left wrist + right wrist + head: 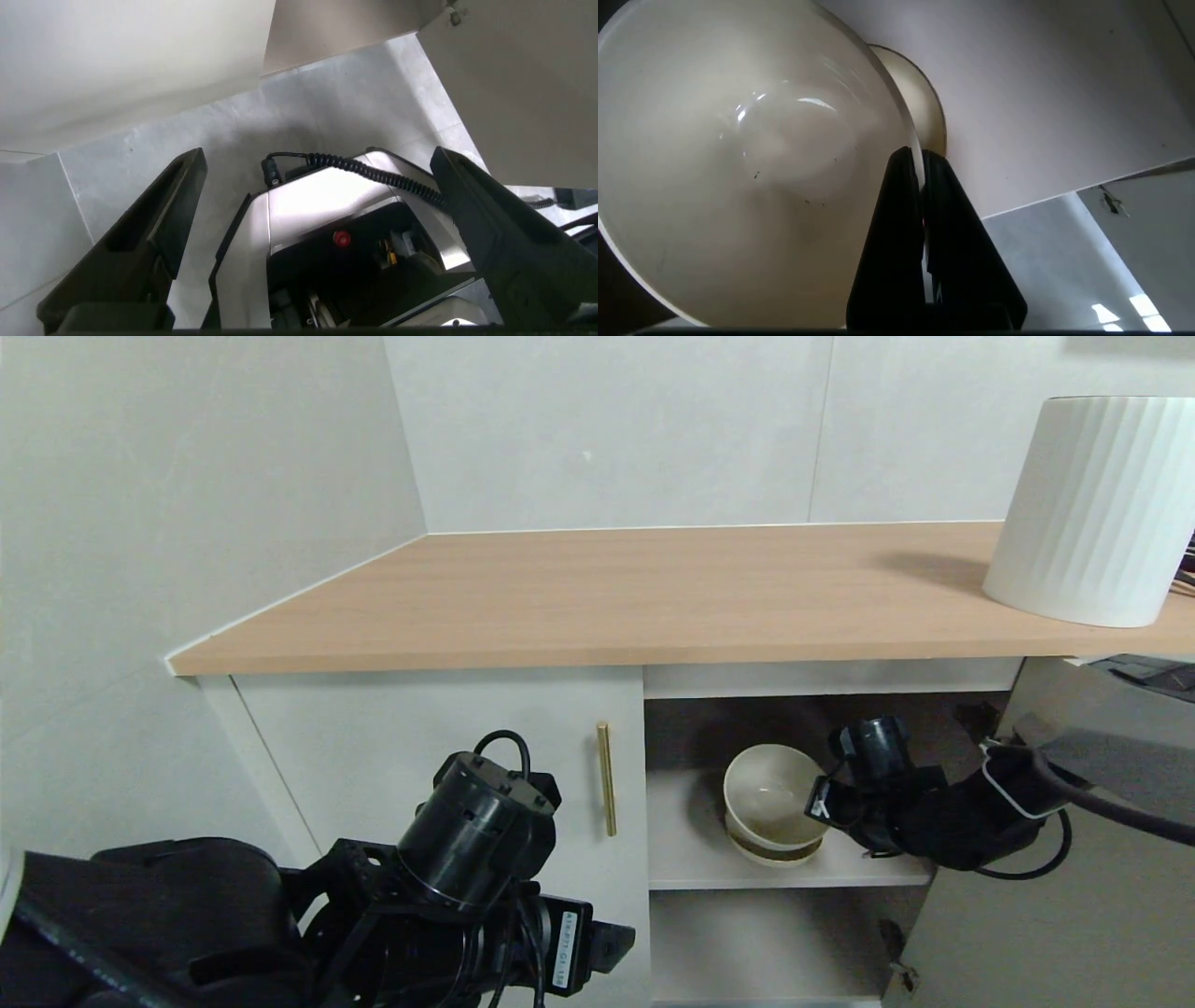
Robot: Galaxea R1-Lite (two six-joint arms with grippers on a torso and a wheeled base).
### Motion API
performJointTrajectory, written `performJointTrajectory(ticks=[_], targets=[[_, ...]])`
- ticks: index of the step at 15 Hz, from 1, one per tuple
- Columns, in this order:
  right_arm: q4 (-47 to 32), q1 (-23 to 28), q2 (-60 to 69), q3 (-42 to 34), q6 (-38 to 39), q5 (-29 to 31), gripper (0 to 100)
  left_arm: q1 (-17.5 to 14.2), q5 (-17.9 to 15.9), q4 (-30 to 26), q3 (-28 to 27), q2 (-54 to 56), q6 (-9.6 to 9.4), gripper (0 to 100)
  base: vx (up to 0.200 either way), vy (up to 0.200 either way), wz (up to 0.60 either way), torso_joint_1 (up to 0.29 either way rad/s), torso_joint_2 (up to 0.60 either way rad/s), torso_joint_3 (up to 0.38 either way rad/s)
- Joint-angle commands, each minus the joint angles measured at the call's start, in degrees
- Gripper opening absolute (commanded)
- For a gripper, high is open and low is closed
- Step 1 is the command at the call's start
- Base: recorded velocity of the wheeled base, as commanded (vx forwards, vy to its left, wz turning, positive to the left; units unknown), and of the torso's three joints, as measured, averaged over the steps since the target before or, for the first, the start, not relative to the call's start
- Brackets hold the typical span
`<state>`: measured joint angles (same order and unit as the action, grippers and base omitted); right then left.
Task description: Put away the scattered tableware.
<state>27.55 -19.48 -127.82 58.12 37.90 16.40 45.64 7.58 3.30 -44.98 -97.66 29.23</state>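
In the head view a cream bowl hangs tilted inside the open cabinet, just above a second bowl that rests on the middle shelf. My right gripper is shut on the tilted bowl's right rim. The right wrist view shows the fingers pinching that rim of the bowl, with the lower bowl behind it. My left gripper is open and holds nothing, down low in front of the closed door, over the floor.
The wooden countertop carries a white ribbed cylinder at its right end. The left cabinet door is closed, with a brass handle. The right door stands open beside my right arm. A lower compartment lies under the shelf.
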Motion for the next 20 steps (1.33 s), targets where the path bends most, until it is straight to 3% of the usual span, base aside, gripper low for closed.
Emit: performJointTrajectory(ticks=[1,20], targets=[[0.05,0.50,-1.29,0.76,-0.11,0.04,0,-0.03,-0.02,0.04,-0.02,0.01,0.03,100,0.000,0.000,0.00,0.000,0.00,0.000],[-0.39,1.29,-5.07,3.49,-0.63,0.04,0,-0.03,-0.02,0.04,-0.02,0.54,0.03,100,0.000,0.000,0.00,0.000,0.00,0.000]])
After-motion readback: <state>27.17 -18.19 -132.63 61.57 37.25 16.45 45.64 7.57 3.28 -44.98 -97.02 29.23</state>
